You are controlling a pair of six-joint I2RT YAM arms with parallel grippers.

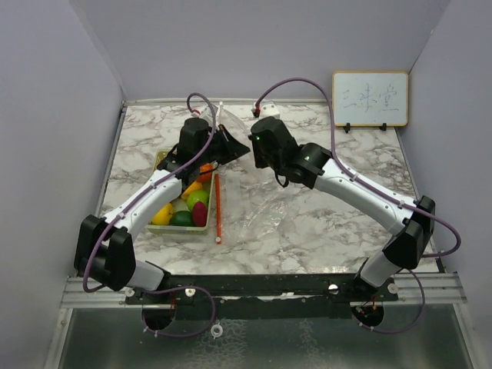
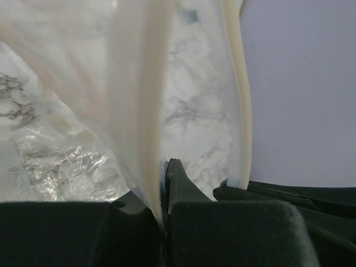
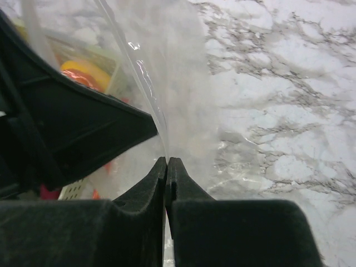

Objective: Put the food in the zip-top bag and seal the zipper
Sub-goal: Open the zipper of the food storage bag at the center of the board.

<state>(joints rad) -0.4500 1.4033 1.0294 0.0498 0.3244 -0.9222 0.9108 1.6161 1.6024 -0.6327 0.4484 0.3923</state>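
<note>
basket: pale green perforated plastic basket (image 1: pixel 164 159), left of centre in the overhead view, on the grey-veined white marble table (image 1: pixel 346 223), partly under the left arm.
food: small glossy toy fruits and vegetables (image 1: pixel 197 198) all lie in the basket. Yellow at its lower left, green and dark red at lower right, orange pieces higher up (an orange piece also shows upper left in the right wrist view (image 3: pixel 83 71)).
red strip: thin straight red strip (image 1: pixel 217 207) just right of the basket. Cannot tell if it belongs to the bag.
left gripper: left gripper (image 1: pixel 224 146) (image 2: pixel 167 164) just above the basket's top right corner, fingers together, pinching a cream-white band on the bag's edge.
bag: clear crinkled plastic zip-top bag (image 1: pixel 257 215) (image 2: pixel 72 161) (image 3: pixel 183 83), centre frame, upper end lifted between the two grippers, lower part lying on the marble.
right gripper: right gripper (image 1: pixel 254 150) (image 3: pixel 167 159) just right of the left one, fingers together, clamped on the clear film.
whiteboard: small wood-framed whiteboard (image 1: pixel 370 98), upper right, against the back wall.
</note>
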